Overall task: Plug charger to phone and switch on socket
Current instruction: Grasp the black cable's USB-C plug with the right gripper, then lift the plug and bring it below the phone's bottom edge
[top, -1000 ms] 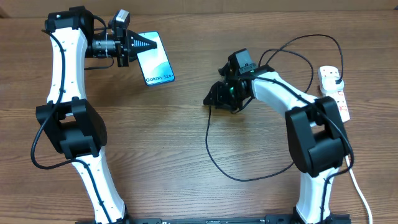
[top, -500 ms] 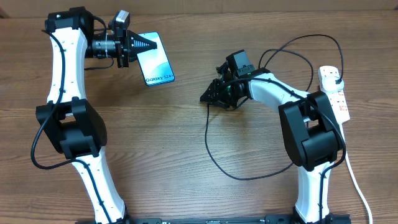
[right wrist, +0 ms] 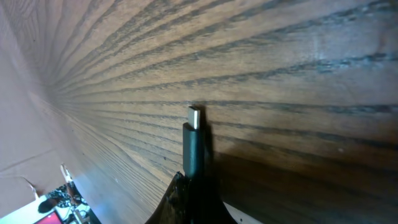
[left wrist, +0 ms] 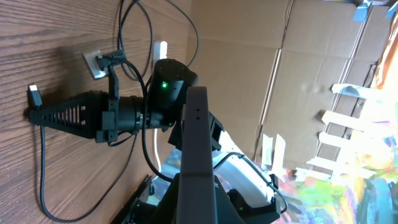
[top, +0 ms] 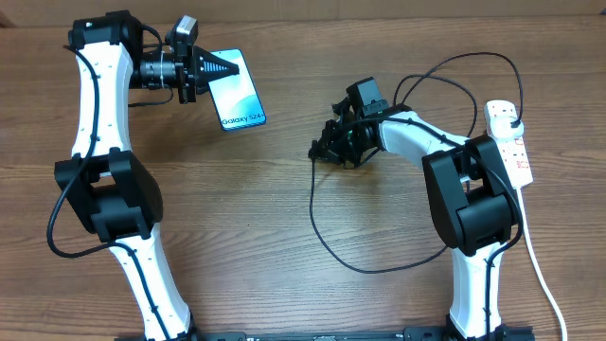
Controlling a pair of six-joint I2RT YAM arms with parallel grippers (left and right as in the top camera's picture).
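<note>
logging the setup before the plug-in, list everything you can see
socket: 1, white with red marks, right edge of table
white cord: 1, from the socket toward the near edge
charger: 1, black, tip at centre, cable looping back to the socket
phone: 1, light blue screen, far left
table: 1, brown wood
cardboard: brown sheets, behind the table
left fingers: black, shut on the phone
right fingers: black, shut on the charger tip
</note>
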